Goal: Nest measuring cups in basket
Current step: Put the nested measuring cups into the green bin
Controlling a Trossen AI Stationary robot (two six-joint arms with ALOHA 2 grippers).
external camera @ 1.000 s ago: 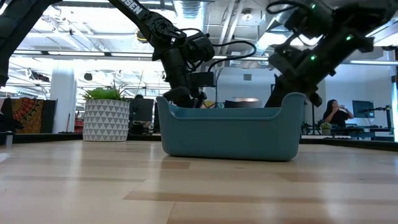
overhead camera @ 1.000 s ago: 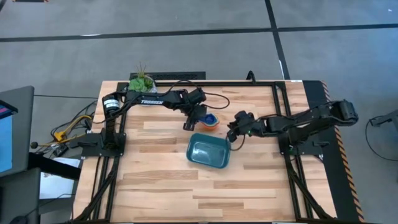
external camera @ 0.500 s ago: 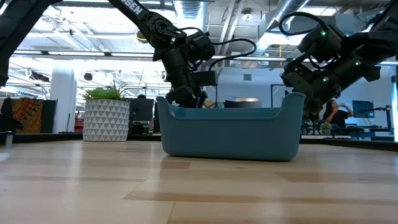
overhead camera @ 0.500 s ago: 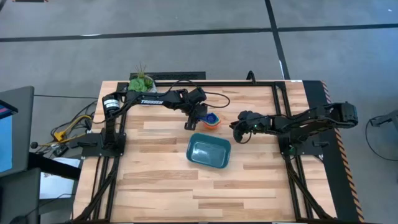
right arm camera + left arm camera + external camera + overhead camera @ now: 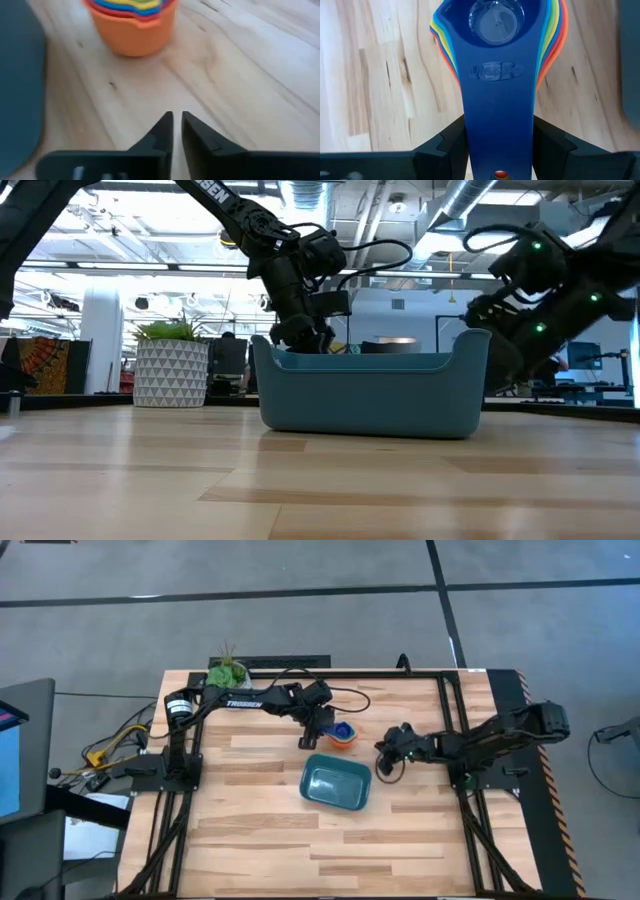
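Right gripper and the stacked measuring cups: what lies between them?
Only bare wood: the right wrist view shows open tabletop between the right gripper and the measuring cups.

The basket [image 5: 336,785] sat on the table [image 5: 260,840] just below the frame's centre in the high view. The nested measuring cups [image 5: 341,734] stood directly above it, close to its upper rim but outside it. The left gripper [image 5: 318,733] lay immediately left of the cups, at their handles. The right gripper [image 5: 384,762] lay right of the basket, near its upper right corner. A potted plant [image 5: 227,669] stood at the table's upper left edge.
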